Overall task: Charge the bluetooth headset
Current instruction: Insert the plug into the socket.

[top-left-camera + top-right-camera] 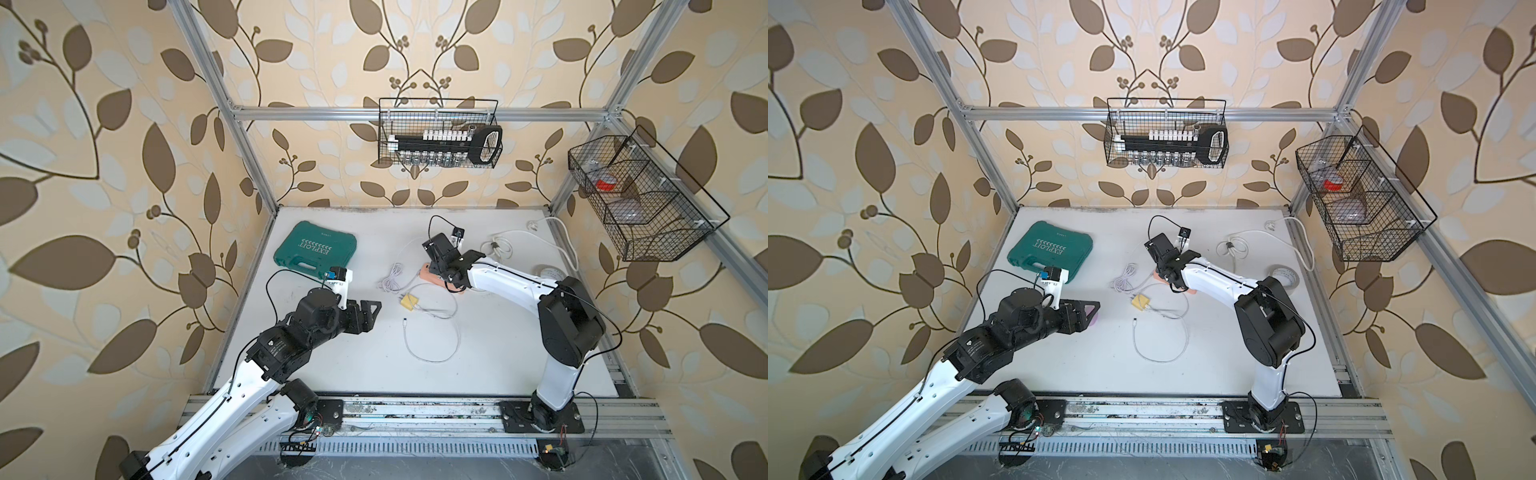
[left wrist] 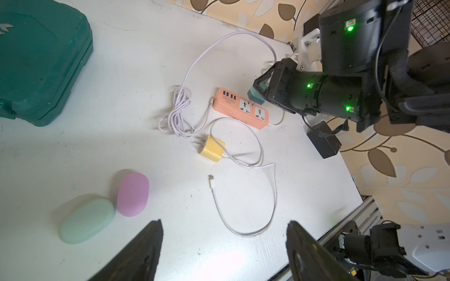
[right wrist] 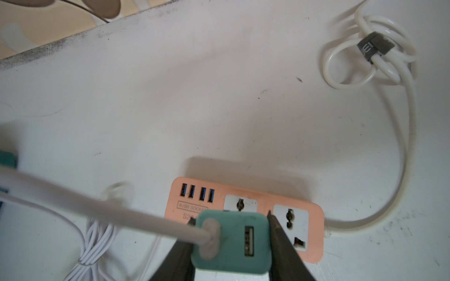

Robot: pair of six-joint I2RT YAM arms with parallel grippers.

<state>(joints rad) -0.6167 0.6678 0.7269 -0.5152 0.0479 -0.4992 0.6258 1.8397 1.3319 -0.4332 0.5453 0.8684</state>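
**Item 1. Right pincer** (image 3: 230,217): clamped on the teal adapter (image 3: 233,243), one finger on each side face. A lilac cable (image 2: 179,116) is plugged into the adapter's USB face and trails left to a tied bundle.

**Item 2. Power strip** (image 3: 315,243): orange, flat on the desk (image 1: 498,353), right of centre. It has four USB ports at one end, then two wall sockets. The adapter sits over the socket next to the USB ports. Its prongs are still above the strip, so it is not yet seated.

**Item 3. Left pincer** (image 2: 224,223): jaws wide apart, empty, hovering left of centre.

**Item 4. Headset:** pink case (image 2: 132,194) and mint case (image 2: 86,220), side by side and seemingly touching, on the desk by the left pincer. I cannot tell which holds the headset. No cable is in either.

**Item 5. Yellow charger** (image 2: 211,148): loose at mid-desk, just near of the strip, with the free end of its white lead unplugged.

**Handling note (judgement).** The step in hand looks to be plugging the adapter into the strip.
- Square the prongs to the slots.
- Keep the adapter body level.
- Press straight down rather than at a slant.
- The strip is probably light and may slide or tip, so push over its middle.
- Keep the lilac cable slack so it cannot twist the adapter in the grip.
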